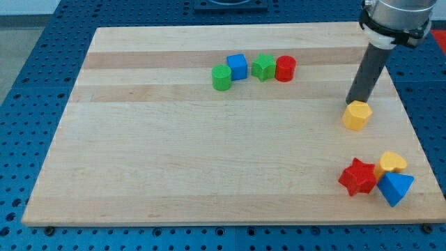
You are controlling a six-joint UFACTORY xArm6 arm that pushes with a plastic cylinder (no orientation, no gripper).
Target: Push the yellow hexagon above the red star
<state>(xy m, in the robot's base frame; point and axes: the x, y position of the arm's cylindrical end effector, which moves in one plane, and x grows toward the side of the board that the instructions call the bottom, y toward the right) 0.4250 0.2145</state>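
Yellow hexagon (357, 115) on the counter (209, 167), near the view's right edge, about mid-height. My tip (353, 102) just at its upper edge, touching or almost touching; exact contact hard to tell. No hand on this arm, only the straight dark rod (368, 73), so nothing open, nothing shut, nothing held.

Red star (358, 176) lower down, toward the view's bottom right, well apart from the hexagon and nearly straight below it. Beside the star, on the view's right, a yellow heart-like block (391, 163) and a blue triangle-like block (396, 187), both touching or nearly touching the star.

Far from these, near the view's top centre, a row of four: green cylinder-like block (221, 77), blue cube (237, 67), green star-like block (263, 67), red cylinder (285, 69), close together, the last two touching.

Light wooden board on a blue perforated base (42, 84). No brand, label or readable writing anywhere.
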